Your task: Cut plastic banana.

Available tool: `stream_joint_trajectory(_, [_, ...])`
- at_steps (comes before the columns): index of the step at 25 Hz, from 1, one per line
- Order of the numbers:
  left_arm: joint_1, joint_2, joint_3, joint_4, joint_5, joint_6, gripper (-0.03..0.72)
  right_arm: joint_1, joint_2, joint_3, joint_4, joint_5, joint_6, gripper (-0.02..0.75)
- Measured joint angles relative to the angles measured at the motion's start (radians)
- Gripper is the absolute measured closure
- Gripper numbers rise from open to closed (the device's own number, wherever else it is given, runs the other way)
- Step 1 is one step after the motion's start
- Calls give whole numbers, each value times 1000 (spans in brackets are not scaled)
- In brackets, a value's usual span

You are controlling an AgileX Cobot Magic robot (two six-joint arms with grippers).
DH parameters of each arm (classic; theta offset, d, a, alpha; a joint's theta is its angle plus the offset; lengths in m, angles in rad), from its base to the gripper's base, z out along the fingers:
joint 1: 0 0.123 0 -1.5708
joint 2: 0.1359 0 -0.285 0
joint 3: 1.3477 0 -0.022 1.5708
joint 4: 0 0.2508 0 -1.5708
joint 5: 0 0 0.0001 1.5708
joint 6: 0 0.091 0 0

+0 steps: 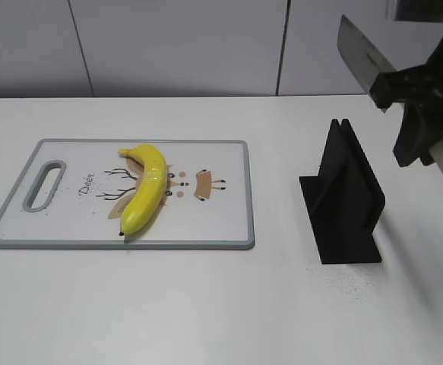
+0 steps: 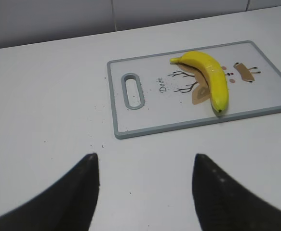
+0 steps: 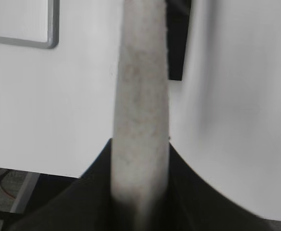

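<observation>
A yellow plastic banana (image 1: 147, 187) lies on a white cutting board (image 1: 221, 220) with a grey rim, left of centre; both show in the left wrist view, the banana (image 2: 210, 79) on the board (image 2: 150, 118). My right gripper (image 1: 403, 91) is shut on a knife (image 1: 362, 52), held high at the far right above the table, blade pointing up and left. In the right wrist view the knife's pale handle (image 3: 141, 101) runs between the jaws (image 3: 140, 159). My left gripper (image 2: 145, 166) is open and empty over bare table, short of the board. It is out of the exterior view.
A black knife stand (image 1: 346, 198) sits on the white table right of the board, below the raised knife; it also shows in the right wrist view (image 3: 178, 38). The board has a handle slot (image 1: 45, 184) at its left end. A panelled wall runs behind.
</observation>
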Motion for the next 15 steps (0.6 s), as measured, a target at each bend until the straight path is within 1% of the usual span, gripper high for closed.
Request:
stream_joint_trajectory(4, [0, 0, 0, -1, 0, 0, 99, 0, -6, -40, 1, 3, -35, 554])
stream_joint_trajectory(8, [0, 6, -4, -2, -1, 11, 99, 0, -6, -65, 16, 6, -151, 554])
stream_joint_trajectory(11, [-1, 49, -46, -2, 0, 22, 99, 0, -6, -87, 25, 6, -250, 554])
stream_joint_trajectory(15, [-1, 163, -131, -2, -6, 88, 99, 0, -6, -126, 25, 8, -366, 554])
